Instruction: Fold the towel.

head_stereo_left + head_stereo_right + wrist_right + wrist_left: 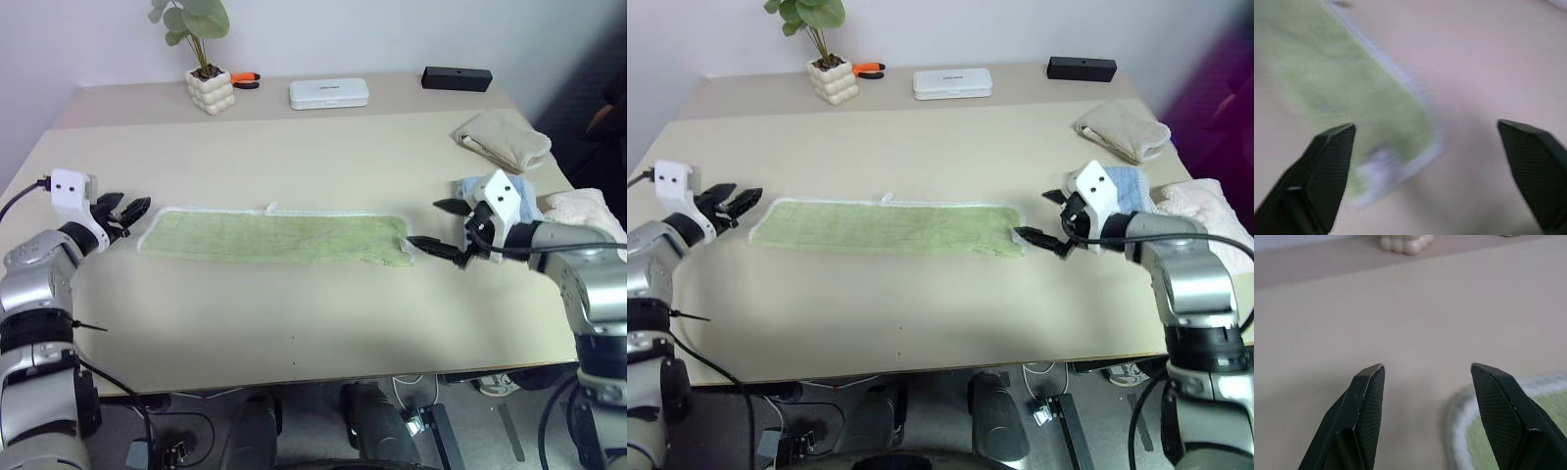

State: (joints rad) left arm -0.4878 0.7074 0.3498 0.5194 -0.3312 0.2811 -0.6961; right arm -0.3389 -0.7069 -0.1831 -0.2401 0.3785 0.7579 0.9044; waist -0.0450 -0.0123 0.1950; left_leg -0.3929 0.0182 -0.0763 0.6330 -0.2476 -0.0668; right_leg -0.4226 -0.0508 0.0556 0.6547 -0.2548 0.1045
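L hand (pixel 130 217) open, empty, just off the towel's (pixel 274 238) left end. R hand (pixel 443 227) open wide, empty, just off its right end. Towel lies flat as a long folded strip mid-bench (pixel 294 323), white loop tag on far edge.

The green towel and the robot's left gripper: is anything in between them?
Nothing: in the left eye view, just bare table separates the left gripper from the towel.
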